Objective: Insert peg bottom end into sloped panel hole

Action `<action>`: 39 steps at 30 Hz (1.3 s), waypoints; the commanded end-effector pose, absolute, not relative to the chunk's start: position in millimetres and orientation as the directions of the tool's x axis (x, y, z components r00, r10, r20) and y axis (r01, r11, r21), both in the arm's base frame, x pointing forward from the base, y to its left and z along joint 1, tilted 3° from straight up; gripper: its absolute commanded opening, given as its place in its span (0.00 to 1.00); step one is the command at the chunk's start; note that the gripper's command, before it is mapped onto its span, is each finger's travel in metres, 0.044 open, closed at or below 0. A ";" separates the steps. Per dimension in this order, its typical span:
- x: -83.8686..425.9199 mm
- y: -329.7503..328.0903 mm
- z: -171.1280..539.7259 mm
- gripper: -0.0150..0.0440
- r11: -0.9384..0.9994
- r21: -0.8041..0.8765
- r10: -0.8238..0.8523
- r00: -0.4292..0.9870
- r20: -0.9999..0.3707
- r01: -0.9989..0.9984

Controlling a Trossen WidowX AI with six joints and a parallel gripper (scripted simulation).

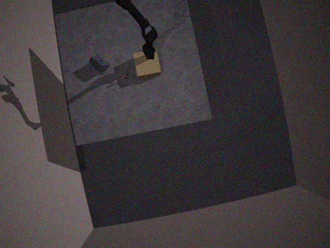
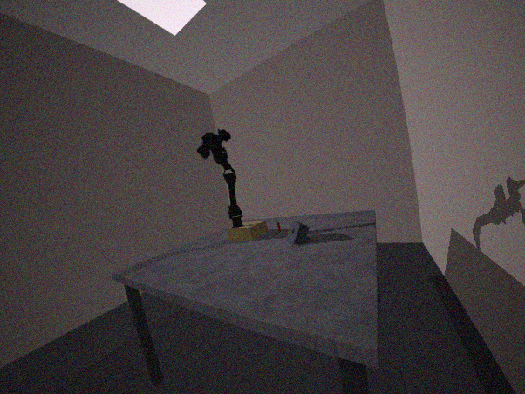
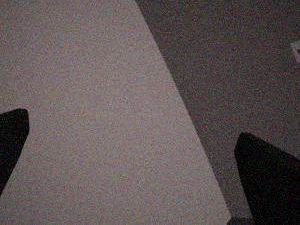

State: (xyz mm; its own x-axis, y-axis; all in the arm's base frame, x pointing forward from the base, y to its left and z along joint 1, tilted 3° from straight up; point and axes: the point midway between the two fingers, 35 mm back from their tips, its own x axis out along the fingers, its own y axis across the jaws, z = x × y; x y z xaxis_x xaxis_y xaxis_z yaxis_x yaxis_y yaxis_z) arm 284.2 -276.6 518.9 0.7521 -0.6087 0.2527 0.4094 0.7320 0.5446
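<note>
My pincer (image 2: 209,146) is raised high above the table (image 2: 270,283), at the top of my arm (image 2: 231,192), and its fingers are spread wide apart with nothing between them. In the wrist view both dark fingertips sit at the edges of the frame, and between them I see only wall surfaces and a small bright patch (image 3: 295,50) at the right edge.

My arm rises from a tan block (image 1: 148,66) on the table. The peg (image 2: 278,226), small and red, stands upright on the table just beside that block, between it and the sloped panel (image 2: 300,233). In the top view the peg (image 1: 125,77) lies in shadow, and the panel (image 1: 99,63) sits near it, farther from the block. The peg and panel are apart, not touching. I cannot make out the hole in the panel's face; it is too dim and small.

My arm's shadow falls on the wall (image 2: 499,209).
</note>
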 end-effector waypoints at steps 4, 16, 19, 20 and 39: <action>313.0 -262.7 492.3 1.00 0.737 0.541 -0.568 0.805 0.170 0.406; 364.5 -225.5 436.6 1.00 0.753 0.527 -0.458 0.889 -0.009 0.394; 375.4 -213.9 422.6 1.00 0.760 0.521 -0.426 0.903 -0.054 0.389; 378.9 -209.9 417.9 1.00 0.762 0.518 -0.415 0.907 -0.068 0.388; 424.0 -120.1 327.6 1.00 0.836 0.435 -0.187 0.918 -0.349 0.335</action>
